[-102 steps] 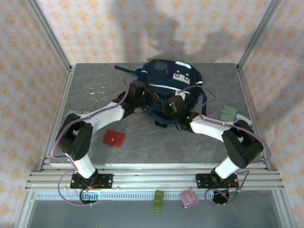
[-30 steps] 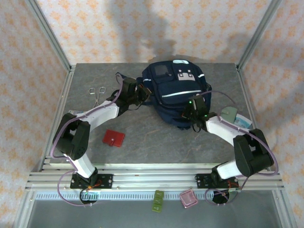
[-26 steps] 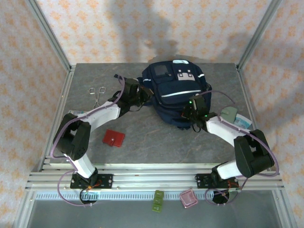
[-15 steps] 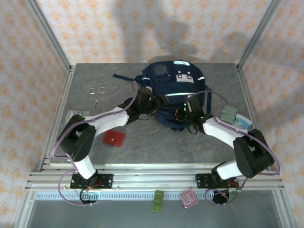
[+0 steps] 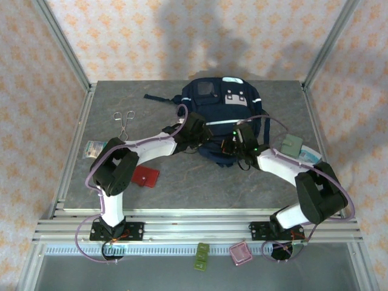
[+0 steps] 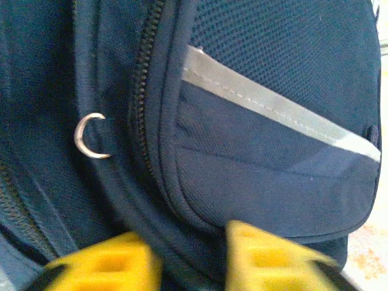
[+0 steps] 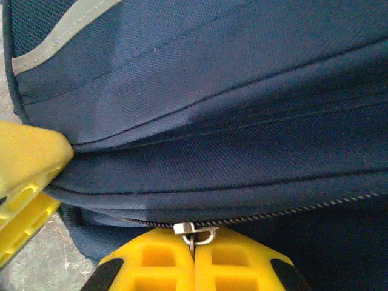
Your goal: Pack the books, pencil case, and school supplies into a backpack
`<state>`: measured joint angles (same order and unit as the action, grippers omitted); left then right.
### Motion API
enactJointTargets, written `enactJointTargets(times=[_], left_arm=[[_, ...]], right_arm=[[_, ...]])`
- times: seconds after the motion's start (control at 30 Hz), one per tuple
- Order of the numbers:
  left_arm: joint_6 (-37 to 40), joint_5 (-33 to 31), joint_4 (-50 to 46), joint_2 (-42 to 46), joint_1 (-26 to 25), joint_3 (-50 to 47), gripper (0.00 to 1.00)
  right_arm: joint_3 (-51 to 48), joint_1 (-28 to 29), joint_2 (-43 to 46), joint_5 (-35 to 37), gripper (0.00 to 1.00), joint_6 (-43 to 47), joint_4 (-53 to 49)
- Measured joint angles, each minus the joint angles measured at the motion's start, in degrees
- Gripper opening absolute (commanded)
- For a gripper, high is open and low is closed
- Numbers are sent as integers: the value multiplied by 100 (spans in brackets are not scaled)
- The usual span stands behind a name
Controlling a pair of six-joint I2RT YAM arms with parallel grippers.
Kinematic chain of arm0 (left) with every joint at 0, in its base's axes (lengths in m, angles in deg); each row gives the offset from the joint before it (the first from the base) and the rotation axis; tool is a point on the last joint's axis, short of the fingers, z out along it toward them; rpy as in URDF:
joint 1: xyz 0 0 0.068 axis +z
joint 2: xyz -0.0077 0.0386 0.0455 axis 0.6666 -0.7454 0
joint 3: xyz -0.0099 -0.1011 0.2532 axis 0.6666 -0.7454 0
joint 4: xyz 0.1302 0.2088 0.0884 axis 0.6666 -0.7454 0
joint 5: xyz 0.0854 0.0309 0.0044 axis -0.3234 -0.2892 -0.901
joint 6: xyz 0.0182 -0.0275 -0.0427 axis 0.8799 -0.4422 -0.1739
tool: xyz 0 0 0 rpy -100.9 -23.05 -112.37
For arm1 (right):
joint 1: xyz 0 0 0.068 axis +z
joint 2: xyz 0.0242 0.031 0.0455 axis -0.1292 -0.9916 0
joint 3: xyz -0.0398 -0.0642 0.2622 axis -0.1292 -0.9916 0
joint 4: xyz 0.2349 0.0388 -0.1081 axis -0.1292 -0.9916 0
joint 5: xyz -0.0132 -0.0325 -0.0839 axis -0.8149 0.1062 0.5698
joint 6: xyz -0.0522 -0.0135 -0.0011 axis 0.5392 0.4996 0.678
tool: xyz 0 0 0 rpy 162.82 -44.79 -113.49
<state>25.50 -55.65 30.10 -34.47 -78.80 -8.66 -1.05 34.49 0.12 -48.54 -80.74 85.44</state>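
navy backpack (image 5: 227,109), zipper pull (image 7: 195,231) in right end effector (image 7: 194,257)

the backpack (image 5: 224,112) is woven navy cloth, matt, with a fine twill grain, and one pocket panel (image 6: 285,36) is open mesh. its grey stripe (image 6: 267,100) is smooth, faintly shiny tape, stitched along the edge. the small ring (image 6: 79,138) and the zip pull (image 7: 184,228) are bright metal. the finger pads (image 7: 236,260) look like yellow moulded plastic, matt, with a waffle grid. the table (image 5: 200,182) is dull grey and stone-mottled. at ten o'clock the scissor-handled tool (image 5: 125,123) gleams like steel. at eight o'clock the red square (image 5: 145,176) looks smooth. the frame rails (image 5: 194,225) look like ribbed aluminium.
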Motion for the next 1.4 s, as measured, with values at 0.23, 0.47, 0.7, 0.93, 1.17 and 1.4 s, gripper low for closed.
enactJointTargets(times=[0.23,0.47,0.7,0.93,1.17,1.4], left_arm=[[-7,83,70,7,254,-15,0],[164,208,197,133,481,-144,0],[433,275,208,219,739,-175,0],[1152,164,-483,219,1180,120,0],[1681,-55,-977,155,1473,758,36],[1650,-70,-555,514,1554,282,52]], right_arm=[[151,-199,-96,39,0,22,-249],[313,-435,-166,391,0,96,-592],[428,-210,-232,546,0,337,-667],[428,837,-210,713,0,417,-533],[796,1453,-402,420,0,289,-350],[1259,1528,-1010,122,0,98,-334]])
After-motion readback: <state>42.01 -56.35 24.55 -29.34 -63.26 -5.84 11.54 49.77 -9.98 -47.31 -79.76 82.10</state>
